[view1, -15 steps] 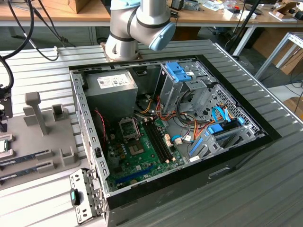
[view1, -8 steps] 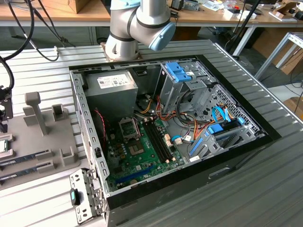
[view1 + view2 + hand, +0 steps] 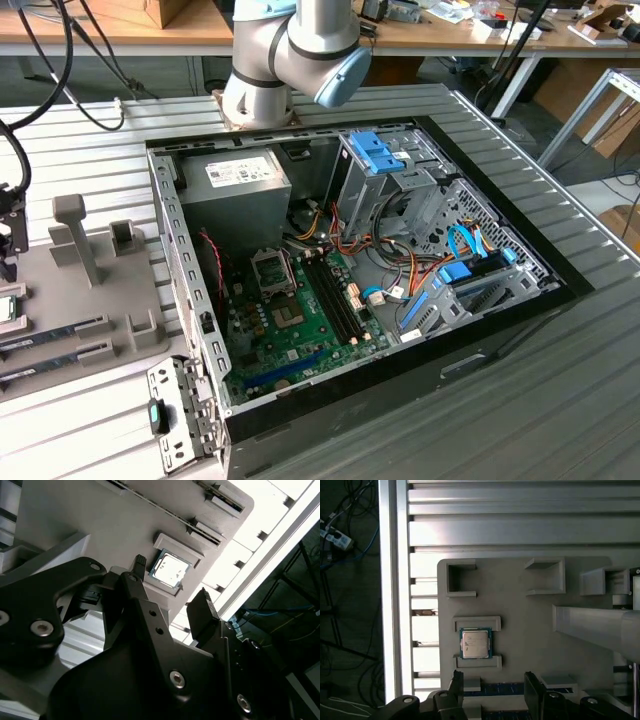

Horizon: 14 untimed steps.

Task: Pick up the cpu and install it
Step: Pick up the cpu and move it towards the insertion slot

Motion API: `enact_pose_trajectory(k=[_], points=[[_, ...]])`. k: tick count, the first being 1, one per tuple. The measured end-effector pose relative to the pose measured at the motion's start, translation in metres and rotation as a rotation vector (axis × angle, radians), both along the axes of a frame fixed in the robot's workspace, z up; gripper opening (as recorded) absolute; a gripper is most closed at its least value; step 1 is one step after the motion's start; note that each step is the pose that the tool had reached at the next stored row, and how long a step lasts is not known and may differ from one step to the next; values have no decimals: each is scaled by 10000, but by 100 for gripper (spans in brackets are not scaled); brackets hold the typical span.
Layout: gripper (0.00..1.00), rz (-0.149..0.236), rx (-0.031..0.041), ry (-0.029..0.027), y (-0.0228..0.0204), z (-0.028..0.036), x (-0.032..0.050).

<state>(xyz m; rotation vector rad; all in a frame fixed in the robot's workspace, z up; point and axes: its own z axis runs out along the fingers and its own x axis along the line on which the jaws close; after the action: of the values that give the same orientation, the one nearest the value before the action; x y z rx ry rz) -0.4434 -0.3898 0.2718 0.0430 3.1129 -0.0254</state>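
Note:
The cpu is a small square chip with a silver top and a thin green rim. It lies flat between two raised lips on the grey fixture plate. It also shows in the second wrist view and at the exterior view's left edge. My gripper hangs above the plate, a little off the chip, open, with nothing between its black fingers. In the second wrist view the gripper straddles the line to the chip. The open metal-framed socket sits on the green motherboard inside the case.
The open computer case fills the middle of the ribbed table, with a grey power-supply box, drive cages and loose cables inside. Memory sticks lie in slots on the fixture plate. Tall grey fixture posts stand near the gripper.

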Motion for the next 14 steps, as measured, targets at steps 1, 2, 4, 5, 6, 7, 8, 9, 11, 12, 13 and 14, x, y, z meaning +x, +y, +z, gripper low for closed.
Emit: enact_pose_trajectory(k=[1, 2, 4, 5, 6, 7, 8, 9, 11, 12, 13, 14], points=[[60, 0, 0, 0, 0, -2, 0], [60, 0, 0, 0, 0, -6, 0], [60, 0, 0, 0, 0, -11, 0], [60, 0, 0, 0, 0, -15, 0], [60, 0, 0, 0, 0, -18, 0], [60, 0, 0, 0, 0, -20, 0], [60, 0, 0, 0, 0, -25, 0], [60, 0, 0, 0, 0, -27, 0], [60, 0, 0, 0, 0, -33, 0], [60, 0, 0, 0, 0, -36, 0], [60, 0, 0, 0, 0, -38, 0], [60, 0, 0, 1, 0, -40, 0]])
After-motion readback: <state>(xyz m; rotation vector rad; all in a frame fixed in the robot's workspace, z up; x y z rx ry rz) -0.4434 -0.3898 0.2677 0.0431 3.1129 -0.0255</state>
